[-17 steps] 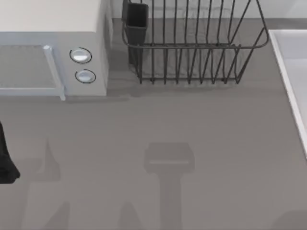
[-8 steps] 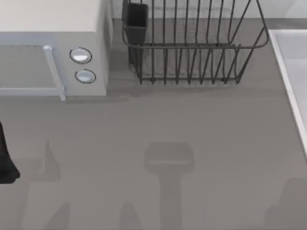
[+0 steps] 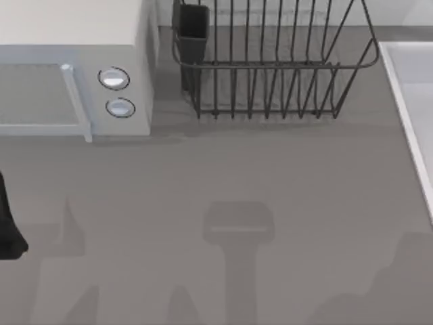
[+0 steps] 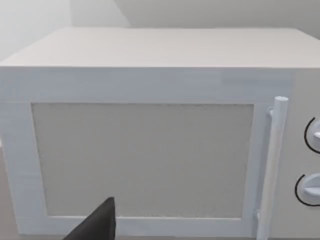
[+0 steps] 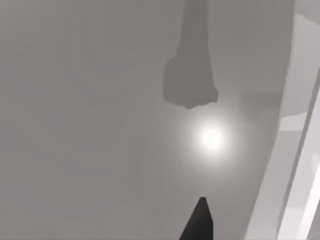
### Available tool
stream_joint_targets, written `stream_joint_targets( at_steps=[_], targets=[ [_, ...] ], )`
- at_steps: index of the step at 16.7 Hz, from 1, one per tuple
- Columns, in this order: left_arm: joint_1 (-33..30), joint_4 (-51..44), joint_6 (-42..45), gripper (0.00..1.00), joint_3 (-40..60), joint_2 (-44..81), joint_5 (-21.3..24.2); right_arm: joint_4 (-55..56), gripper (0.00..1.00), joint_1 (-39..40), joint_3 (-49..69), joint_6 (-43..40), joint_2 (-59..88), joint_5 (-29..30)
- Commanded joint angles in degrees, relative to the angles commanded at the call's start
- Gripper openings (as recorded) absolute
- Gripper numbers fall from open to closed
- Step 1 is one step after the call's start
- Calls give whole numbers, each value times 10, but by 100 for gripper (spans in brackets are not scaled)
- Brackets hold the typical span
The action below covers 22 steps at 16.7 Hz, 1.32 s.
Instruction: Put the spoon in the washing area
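Spoon: location cannot be told from these views; whether carried or lying somewhere, likewise.

Washing area (image 3: pixel 400 101): pale basin with raised white rim, at the 3 o'clock edge of the top view, cut off by the frame. Rim also visible in the right wrist view (image 5: pixel 300 190), near the right gripper.

Right gripper (image 5: pixel 200 222): above bare bench (image 3: pixel 304 176), close to the basin rim. Open or closed: cannot tell.

Left gripper (image 4: pixel 97 225): facing the microwave (image 3: pixel 74 74) door. Open or closed: cannot tell. Left arm (image 3: pixel 8 230): parked at the 9 o'clock edge of the top view.

Dish rack (image 3: pixel 270 61): dark wire, at 12 to 1 o'clock, just beside the basin. Not the target.

Risks, as judgement:
1. Release over the dish rack instead of the basin. Cause: the 2 stand side by side.
2. Release short of the rim, leaving the spoon on the bench. Cause: raised rim and a slim margin at 3 o'clock.
3. Collision of the right gripper with the rim. Cause: low approach height.

Hidden or unclear:
- Most of the basin, beyond the 3 o'clock edge.
- Right arm: known in the top view by a shadow (image 3: pixel 392 284) at 5 o'clock.
- Bright glare spot (image 5: pixel 211 137) on the bench in the right wrist view.
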Motion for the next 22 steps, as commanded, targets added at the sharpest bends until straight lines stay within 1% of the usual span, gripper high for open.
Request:
stream_joint_targets(
  at_steps=[2,5,12,15,19,22],
  targets=[
    [0,0,0,100,0,0,0,-27,0,13,67,8,54,1],
    [0,0,0,100,0,0,0,-80,0,41,210,27,160,1],
    [0,0,0,100,0,0,0,-222,0,121,668,108,446,2],
    [0,0,0,100,0,0,0,-271,0,154,829,150,550,3],
    [0,0,0,100,0,0,0,-311,0,187,963,196,642,4],
    [0,0,0,100,0,0,0,-321,0,198,1001,213,668,5]
  ],
)
